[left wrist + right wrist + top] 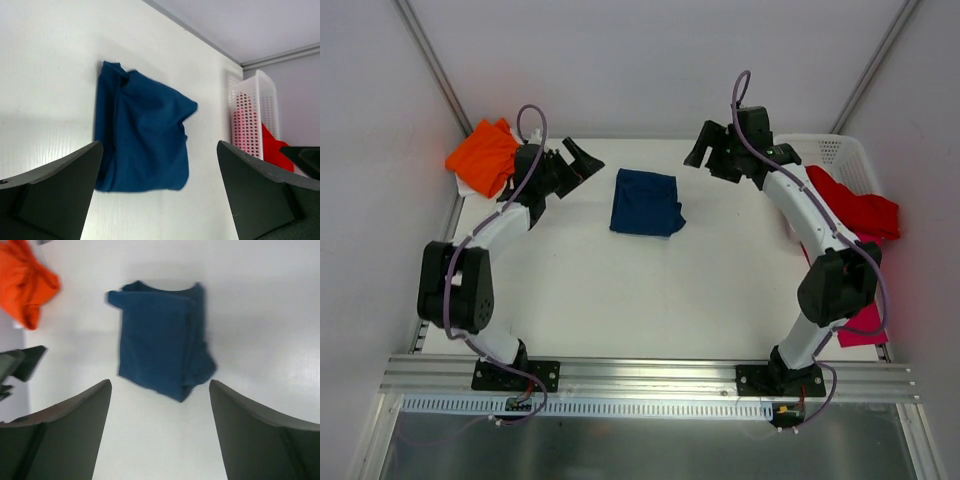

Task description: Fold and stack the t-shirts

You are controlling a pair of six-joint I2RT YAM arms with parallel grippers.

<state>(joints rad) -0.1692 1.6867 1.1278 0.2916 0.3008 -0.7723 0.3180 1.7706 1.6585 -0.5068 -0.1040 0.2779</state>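
A navy blue t-shirt (646,202) lies folded in a small rectangle at the back middle of the table; its print is hidden. It also shows in the left wrist view (141,138) and the right wrist view (163,342). My left gripper (582,160) is open and empty, above the table to the left of it. My right gripper (705,146) is open and empty, to the right of it. An orange t-shirt (483,156) lies bunched at the back left corner (24,281). A red t-shirt (860,208) hangs over the basket. A magenta-pink one (863,326) lies at the right edge.
A white plastic mesh basket (840,152) stands at the back right, also in the left wrist view (252,120). Grey walls close the table at the back and sides. The metal rail with both arm bases (650,375) runs along the near edge.
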